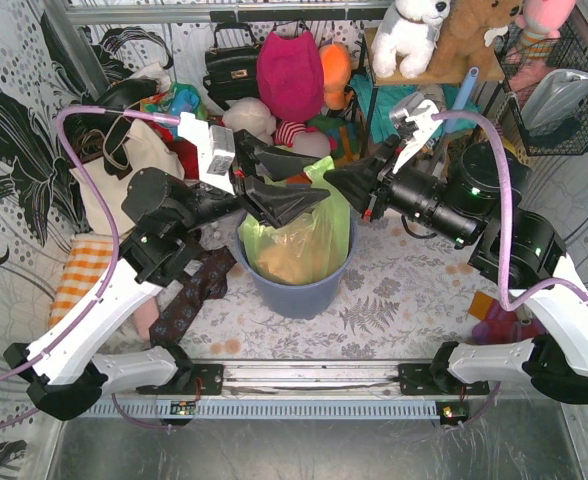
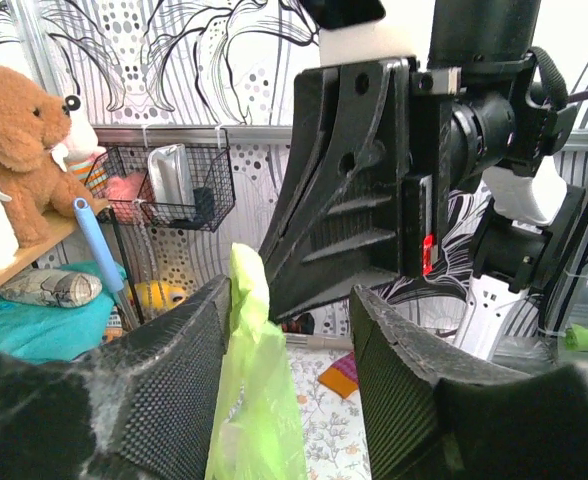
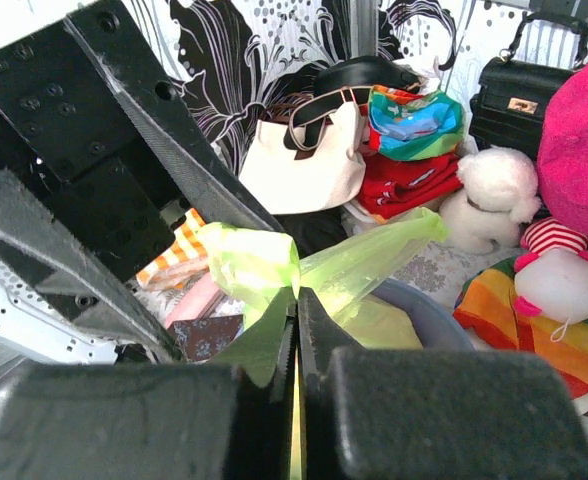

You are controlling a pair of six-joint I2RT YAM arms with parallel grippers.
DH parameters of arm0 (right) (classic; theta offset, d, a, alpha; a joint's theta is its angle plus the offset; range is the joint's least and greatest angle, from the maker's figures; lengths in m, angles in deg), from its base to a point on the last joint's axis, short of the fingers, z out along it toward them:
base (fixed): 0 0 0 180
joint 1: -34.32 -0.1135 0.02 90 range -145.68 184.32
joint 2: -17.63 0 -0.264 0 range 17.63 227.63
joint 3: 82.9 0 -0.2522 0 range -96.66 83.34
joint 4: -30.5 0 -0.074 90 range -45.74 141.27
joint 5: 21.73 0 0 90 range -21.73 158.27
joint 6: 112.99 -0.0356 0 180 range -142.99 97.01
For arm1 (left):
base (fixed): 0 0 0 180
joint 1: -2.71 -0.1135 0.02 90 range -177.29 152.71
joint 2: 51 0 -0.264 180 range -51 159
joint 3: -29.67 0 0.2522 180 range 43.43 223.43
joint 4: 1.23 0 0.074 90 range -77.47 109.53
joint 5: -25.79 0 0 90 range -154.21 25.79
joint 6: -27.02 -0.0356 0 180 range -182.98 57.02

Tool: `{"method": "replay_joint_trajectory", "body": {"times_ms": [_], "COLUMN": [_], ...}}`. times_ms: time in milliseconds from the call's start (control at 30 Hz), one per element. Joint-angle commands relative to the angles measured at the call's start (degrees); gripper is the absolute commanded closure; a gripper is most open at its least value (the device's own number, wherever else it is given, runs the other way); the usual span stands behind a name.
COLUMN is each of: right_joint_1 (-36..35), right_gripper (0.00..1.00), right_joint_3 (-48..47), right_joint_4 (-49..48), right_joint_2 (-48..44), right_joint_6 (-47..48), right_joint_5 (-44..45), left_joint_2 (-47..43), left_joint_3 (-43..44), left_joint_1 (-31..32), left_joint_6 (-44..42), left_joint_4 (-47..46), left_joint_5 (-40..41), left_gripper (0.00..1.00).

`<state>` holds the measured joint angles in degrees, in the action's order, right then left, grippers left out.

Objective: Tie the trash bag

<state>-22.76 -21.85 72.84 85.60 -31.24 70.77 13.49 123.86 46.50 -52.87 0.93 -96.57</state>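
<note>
At 9 o'clock of the top of the trash bag (image 1: 294, 245), the left claw (image 1: 316, 177) is closing, a green flap loose between its fingers (image 2: 174, 370). The bag is sat in the blue-grey bin (image 1: 304, 292), mid-counter (image 1: 404, 290). It is judged light, thin, soft and slippery, so a bunched top flap is best gripped. At 3 o'clock, the right claw (image 3: 296, 335) is clamped shut on such a flap.

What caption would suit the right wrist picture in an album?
Right gripper shut on a gathered flap of the lime-green trash bag, blue-grey bin just beyond.
</note>
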Motion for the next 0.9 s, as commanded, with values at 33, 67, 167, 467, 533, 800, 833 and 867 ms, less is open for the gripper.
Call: {"method": "replay_joint_trajectory", "body": {"times_ms": [33,67,167,467,533,800,833,867], "right_joint_1": [0.2,0.1,0.1,0.2,0.1,0.2,0.2,0.2], "right_gripper": [1.00,1.00,1.00,1.00,1.00,1.00,1.00,1.00], "right_joint_3": [-0.1,-0.1,-0.2,-0.5,-0.4,-1.2,-1.2,-1.2], "right_joint_4": [0.4,0.4,0.5,0.4,0.6,1.4,1.5,1.5], "right_joint_2": [-0.4,-0.4,-0.5,-0.6,-0.6,0.2,0.3,0.4], "right_joint_6": [1.5,1.6,1.7,1.6,1.6,1.5,1.5,1.5], "right_joint_5": [-2.6,-2.7,-2.6,-2.6,-2.5,-2.8,-2.8,-2.9], "left_joint_2": [0.9,1.0,1.0,1.7,1.3,0.7,0.7,0.7], "left_joint_3": [3.6,3.6,3.4,3.6,3.2,2.1,2.0,2.1], "left_joint_1": [0.1,0.0,0.1,0.0,0.1,0.1,0.0,0.0], "left_joint_6": [0.2,0.3,0.0,-0.8,-0.7,0.7,0.8,0.9], "left_joint_4": [2.2,2.1,2.3,4.6,3.6,0.8,0.6,0.6], "left_joint_5": [-0.4,-0.4,-0.1,5.3,5.6,5.2,5.1,5.1], "left_gripper": [0.46,0.48,0.51,0.65,0.71,0.62,0.63,0.63]}}
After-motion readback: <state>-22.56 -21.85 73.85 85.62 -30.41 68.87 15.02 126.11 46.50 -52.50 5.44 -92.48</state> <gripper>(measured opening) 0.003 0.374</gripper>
